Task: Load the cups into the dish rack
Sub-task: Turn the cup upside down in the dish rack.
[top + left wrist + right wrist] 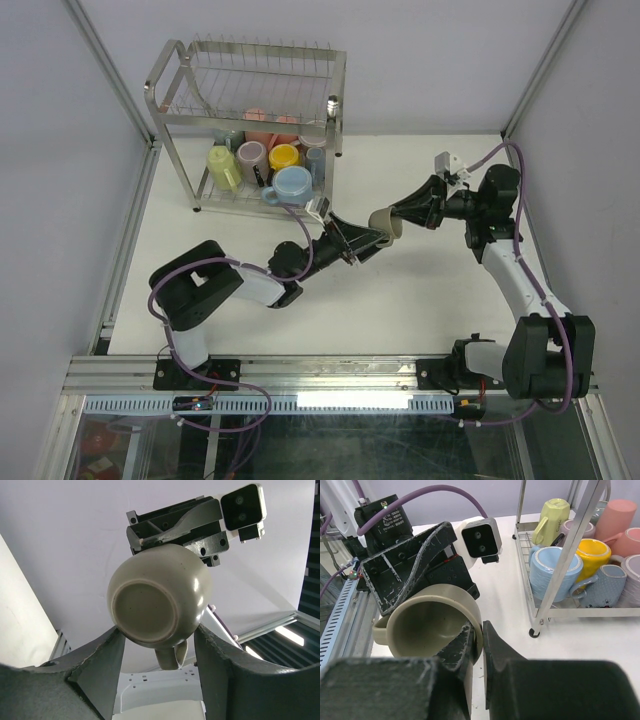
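An olive cup (383, 222) hangs in the air over the middle of the table, between both arms. My right gripper (400, 218) is shut on its rim, one finger inside the cup (427, 625) and one outside. My left gripper (375, 238) comes from the opposite side, and its fingers are closing on both sides of the cup's body (160, 590) near the base, with the handle pointing down. The dish rack (332, 125) stands at the far left. Its lower shelf holds several cups, among them light blue (292, 183), yellow (284, 156) and pale green (222, 165).
The rack's near corner post (568, 555) stands just right of the held cup in the right wrist view. Grey enclosure walls close in the table on the left, right and back. An aluminium rail (300, 372) runs along the near edge by the arm bases.
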`<state>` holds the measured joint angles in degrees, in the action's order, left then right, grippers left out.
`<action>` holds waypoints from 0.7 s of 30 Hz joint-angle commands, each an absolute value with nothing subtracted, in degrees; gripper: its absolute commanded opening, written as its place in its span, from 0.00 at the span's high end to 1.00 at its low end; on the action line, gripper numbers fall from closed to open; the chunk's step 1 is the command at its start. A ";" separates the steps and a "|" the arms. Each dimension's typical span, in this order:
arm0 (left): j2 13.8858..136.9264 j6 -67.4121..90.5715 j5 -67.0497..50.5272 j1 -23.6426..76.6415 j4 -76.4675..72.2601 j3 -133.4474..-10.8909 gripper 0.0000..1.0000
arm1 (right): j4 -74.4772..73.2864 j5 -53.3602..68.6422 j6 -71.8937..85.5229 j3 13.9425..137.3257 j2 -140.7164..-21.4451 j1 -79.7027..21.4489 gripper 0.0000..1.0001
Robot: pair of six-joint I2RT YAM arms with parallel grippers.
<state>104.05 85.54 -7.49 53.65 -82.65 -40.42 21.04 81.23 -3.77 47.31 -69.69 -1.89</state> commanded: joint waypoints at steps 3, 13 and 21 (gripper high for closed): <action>105.02 87.94 -6.33 54.17 -100.00 -44.01 0.51 | 25.30 82.71 -2.61 46.87 -68.26 -2.57 1.00; 104.55 88.33 -7.48 54.27 -100.09 -43.83 0.81 | 25.21 82.73 -3.23 46.31 -68.58 -2.59 1.00; 102.53 86.58 -6.88 53.90 -100.10 -41.79 1.00 | 22.28 82.89 -5.93 46.22 -68.56 -2.58 0.79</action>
